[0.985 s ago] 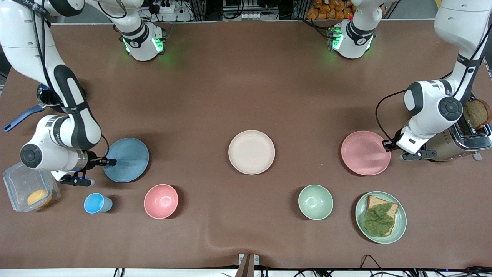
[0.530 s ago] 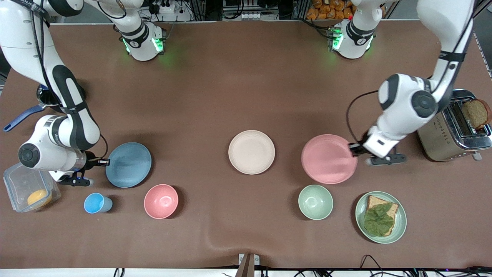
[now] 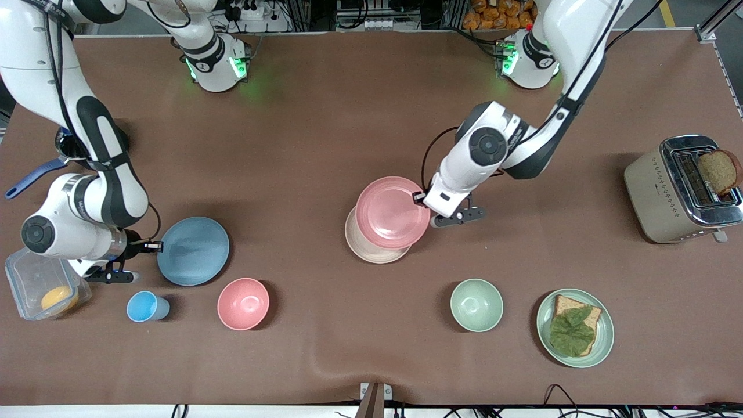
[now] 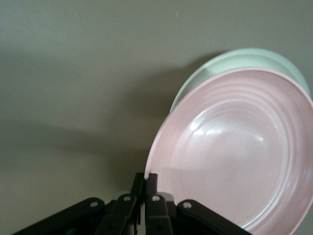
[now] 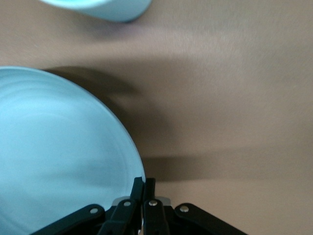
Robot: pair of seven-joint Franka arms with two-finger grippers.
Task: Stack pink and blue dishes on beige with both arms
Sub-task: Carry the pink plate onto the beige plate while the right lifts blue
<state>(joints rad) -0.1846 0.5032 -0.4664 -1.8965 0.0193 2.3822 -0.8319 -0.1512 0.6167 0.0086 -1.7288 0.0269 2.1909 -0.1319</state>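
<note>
Pink plate [image 3: 392, 212], pinched at its rim by the left gripper [image 3: 419, 197], hangs over the beige plate [image 3: 363, 247], while the right gripper [image 3: 155, 247] clamps the blue plate [image 3: 193, 251].

light: even overhead, bright | shadows: soft, short | glare: pink plate [image 4: 234, 152] | blur: wrist views soft

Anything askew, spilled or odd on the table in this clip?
Nothing spilled or damaged. The flat round pale pink plate, pinched at its rim by the left gripper, hangs off-centre over the cream-beige plate. The right gripper grips the light blue plate by its rim.
</note>
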